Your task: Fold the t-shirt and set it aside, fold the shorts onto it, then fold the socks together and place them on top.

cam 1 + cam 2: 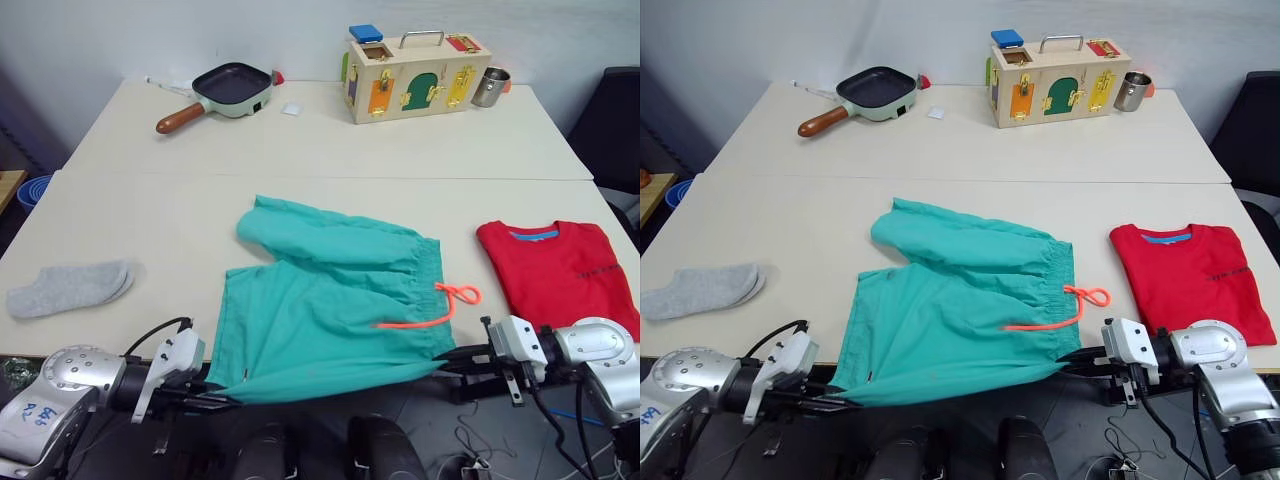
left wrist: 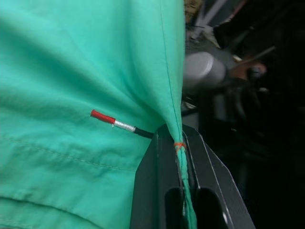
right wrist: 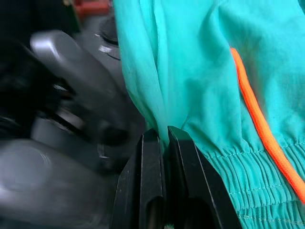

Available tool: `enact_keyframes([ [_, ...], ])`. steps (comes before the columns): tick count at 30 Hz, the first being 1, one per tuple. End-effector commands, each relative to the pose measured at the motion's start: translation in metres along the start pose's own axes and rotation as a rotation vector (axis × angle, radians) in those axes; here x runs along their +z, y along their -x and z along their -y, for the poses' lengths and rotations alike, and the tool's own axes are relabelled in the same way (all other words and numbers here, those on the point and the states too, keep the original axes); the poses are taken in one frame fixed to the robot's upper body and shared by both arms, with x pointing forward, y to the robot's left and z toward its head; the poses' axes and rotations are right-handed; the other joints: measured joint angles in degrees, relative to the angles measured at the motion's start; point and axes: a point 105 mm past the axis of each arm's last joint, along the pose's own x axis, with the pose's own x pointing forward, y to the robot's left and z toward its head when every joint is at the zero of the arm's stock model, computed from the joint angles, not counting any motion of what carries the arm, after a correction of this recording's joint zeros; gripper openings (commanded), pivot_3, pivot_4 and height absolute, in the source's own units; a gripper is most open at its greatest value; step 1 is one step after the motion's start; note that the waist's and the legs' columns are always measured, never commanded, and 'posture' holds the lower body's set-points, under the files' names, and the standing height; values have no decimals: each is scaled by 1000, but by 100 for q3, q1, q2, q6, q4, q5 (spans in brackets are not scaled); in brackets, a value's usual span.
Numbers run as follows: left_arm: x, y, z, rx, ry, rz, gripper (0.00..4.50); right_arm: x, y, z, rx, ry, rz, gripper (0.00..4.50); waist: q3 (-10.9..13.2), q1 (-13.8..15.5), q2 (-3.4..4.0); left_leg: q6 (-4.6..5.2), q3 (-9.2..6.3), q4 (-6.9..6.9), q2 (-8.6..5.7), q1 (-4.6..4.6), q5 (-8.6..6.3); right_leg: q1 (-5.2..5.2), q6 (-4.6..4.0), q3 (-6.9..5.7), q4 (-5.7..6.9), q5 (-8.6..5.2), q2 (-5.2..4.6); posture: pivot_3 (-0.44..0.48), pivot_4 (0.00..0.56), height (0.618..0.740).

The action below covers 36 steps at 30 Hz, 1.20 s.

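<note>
The teal shorts (image 1: pixel 330 310) lie spread in the middle of the table, waistband and orange drawstring (image 1: pixel 440 305) to the right, their near edge pulled off the table's front. My left gripper (image 1: pixel 228 397) is shut on the near left corner of the shorts (image 2: pixel 95 95), and my right gripper (image 1: pixel 447 358) is shut on the near waistband corner of the shorts (image 3: pixel 200 76). The red t-shirt (image 1: pixel 560 272) lies folded at the right side of the table. The grey socks (image 1: pixel 70 287) lie flat together at the left.
At the back of the table (image 1: pixel 150 220) stand a small pan with a wooden handle (image 1: pixel 222 92), a wooden latch box (image 1: pixel 415 75) and a metal cup (image 1: pixel 490 87). A dark chair (image 1: pixel 615 130) is at the right.
</note>
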Motion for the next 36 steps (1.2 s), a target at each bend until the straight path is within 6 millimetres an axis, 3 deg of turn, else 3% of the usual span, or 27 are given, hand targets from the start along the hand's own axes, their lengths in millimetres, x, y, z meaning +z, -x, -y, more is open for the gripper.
enact_keyframes([
  [1,3,10,5,-21,16,-27,0,0,5,-5,38,-61,-35,41,0,9,0,-10,-2,0,0,0,-6,-1,-4,-2,0,-2,0,0,150,740],
  [4,12,15,-6,7,11,0,0,5,0,-2,49,-95,-16,41,1,19,6,-34,-9,-2,0,-2,-19,-2,-12,-9,0,-6,0,0,150,740],
  [7,33,25,-30,87,-34,55,0,18,-2,15,34,-70,2,41,2,10,8,-22,-11,0,0,-5,-10,-3,-12,-13,2,-7,0,0,150,740],
  [10,71,44,-77,273,-157,152,0,47,7,62,-91,19,49,41,3,4,8,-6,-10,4,-3,-5,3,-2,-9,-12,9,-5,0,0,150,740],
  [12,111,65,-112,429,-245,247,0,80,22,102,-211,93,113,41,5,2,5,-3,-6,11,-4,-14,13,-11,-7,-15,20,-2,2,0,150,740],
  [14,163,89,-138,580,-355,358,0,125,41,147,-395,230,171,41,7,1,2,-3,0,15,-9,-24,22,-24,-5,-19,40,-1,6,0,150,740],
  [18,257,137,-165,886,-558,535,0,216,87,212,-853,503,271,41,16,-5,-10,-7,14,18,-5,-64,39,-64,-2,-21,70,1,23,0,150,740],
  [20,310,174,-160,1135,-695,649,0,266,123,222,-1121,641,385,41,21,-10,-19,-9,19,22,-9,-101,36,-109,-1,-20,90,1,19,0,150,740],
  [21,329,188,-150,1197,-748,725,0,279,136,222,-1223,692,411,41,22,-11,-20,-6,20,15,-15,-145,37,-157,1,-21,88,2,15,0,150,740],
  [22,353,203,-128,1241,-856,817,0,293,149,218,-1304,750,461,41,21,-14,-21,-6,21,12,-17,-150,35,-166,1,-33,93,2,14,0,150,740],
  [24,376,218,-98,1271,-1000,926,0,301,159,213,-1374,815,484,41,27,-23,-32,-1,22,8,-23,-156,26,-180,2,-53,95,3,14,0,150,740],
  [26,379,218,-85,1240,-1091,951,0,289,156,214,-1368,844,442,41,27,-33,-32,11,29,1,-31,-167,15,-199,3,-92,100,3,12,0,150,740],
  [29,356,194,-93,1117,-1185,824,0,254,144,218,-1309,790,383,41,27,-55,-31,31,43,-4,-45,-146,4,-189,7,-127,111,5,10,0,150,740],
  [35,256,128,-116,826,-1115,547,0,163,102,204,-1077,640,258,41,55,-138,-29,47,44,41,-32,-141,17,-130,34,-117,82,10,16,0,150,740],
  [36,227,110,-115,744,-1069,467,0,132,85,193,-968,591,189,41,65,-140,-28,45,37,78,-21,-144,20,-122,37,-99,95,12,16,0,150,740],
])
